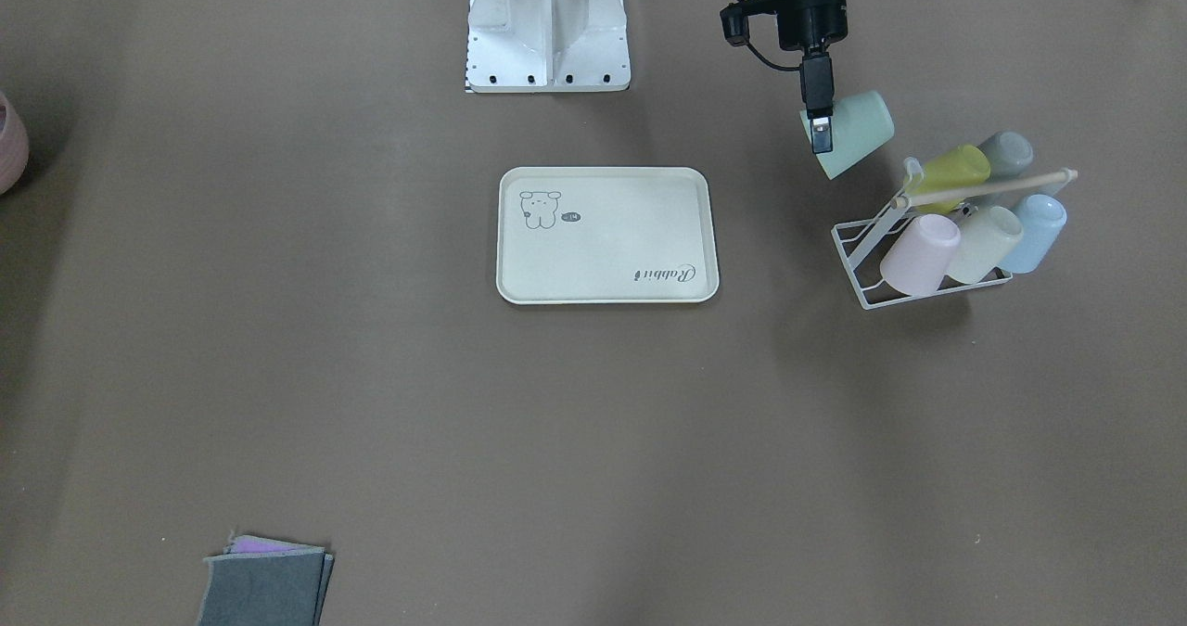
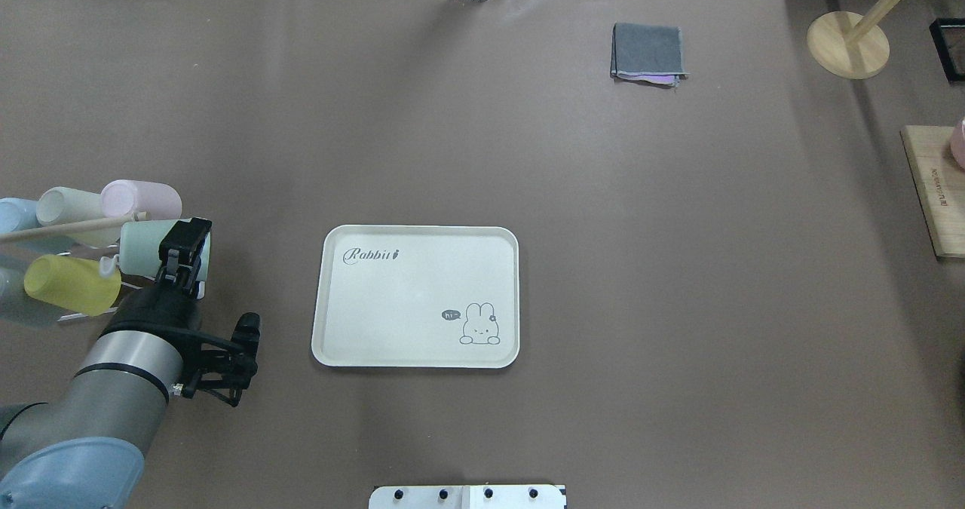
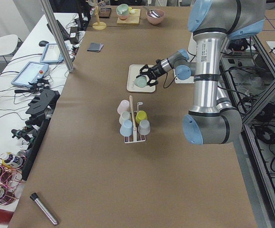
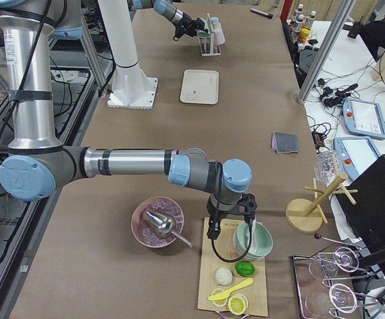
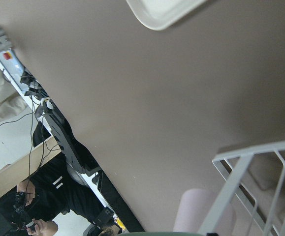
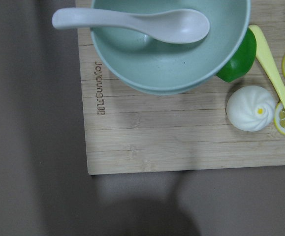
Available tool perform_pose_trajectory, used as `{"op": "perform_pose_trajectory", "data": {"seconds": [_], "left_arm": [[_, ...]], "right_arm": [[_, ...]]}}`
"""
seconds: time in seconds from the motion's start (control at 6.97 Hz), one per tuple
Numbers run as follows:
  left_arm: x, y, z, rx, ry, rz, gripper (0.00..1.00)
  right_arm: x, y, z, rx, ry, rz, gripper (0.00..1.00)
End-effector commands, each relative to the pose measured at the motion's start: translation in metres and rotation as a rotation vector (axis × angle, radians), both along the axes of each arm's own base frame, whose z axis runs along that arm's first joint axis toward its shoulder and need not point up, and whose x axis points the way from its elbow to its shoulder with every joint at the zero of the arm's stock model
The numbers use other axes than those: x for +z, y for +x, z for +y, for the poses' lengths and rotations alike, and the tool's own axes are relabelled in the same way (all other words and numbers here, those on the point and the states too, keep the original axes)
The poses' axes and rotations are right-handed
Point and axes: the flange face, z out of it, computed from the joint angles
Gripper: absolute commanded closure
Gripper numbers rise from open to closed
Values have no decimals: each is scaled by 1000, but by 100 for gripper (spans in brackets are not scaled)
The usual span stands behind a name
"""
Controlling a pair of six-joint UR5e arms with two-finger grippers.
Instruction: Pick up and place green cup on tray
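Observation:
The green cup (image 1: 862,125) is a pale mint tumbler, tilted on its side in the air just beside the white wire rack (image 1: 867,260). My left gripper (image 1: 822,139) is closed across the outside of its body. From overhead the same cup (image 2: 139,246) pokes out past the left gripper (image 2: 188,264). The cream tray (image 1: 607,236) lies flat at the table's middle with nothing on it, a good way from the cup. My right gripper (image 4: 229,222) hovers over a wooden board at the far end; I cannot tell its state.
The rack holds a yellow-green cup (image 1: 950,176), a grey cup (image 1: 1009,153), a pink cup (image 1: 918,253), a cream cup (image 1: 985,241) and a blue cup (image 1: 1034,229) under a wooden rod. A folded grey cloth (image 2: 648,53) lies far off. The robot base (image 1: 547,32) stands behind the tray.

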Motion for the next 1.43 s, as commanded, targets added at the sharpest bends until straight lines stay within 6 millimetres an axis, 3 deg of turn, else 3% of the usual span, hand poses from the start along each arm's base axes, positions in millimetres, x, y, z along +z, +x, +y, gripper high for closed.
{"op": "perform_pose_trajectory", "data": {"seconds": [0.0,0.29,0.86,1.15,1.29], "left_arm": [[-7,9,7,-16,-14,325,34],[19,19,15,-19,-35,603,35],[8,-9,26,3,-52,1088,35],[30,17,37,4,-144,1255,35],[26,34,37,1,-168,1332,35]], "right_arm": [[1,0,1,0,-1,0,0],[2,0,1,0,-4,0,0],[2,0,0,1,-6,0,0],[2,-1,-1,1,-4,-8,0],[2,-1,-1,1,-3,-9,0]]}}
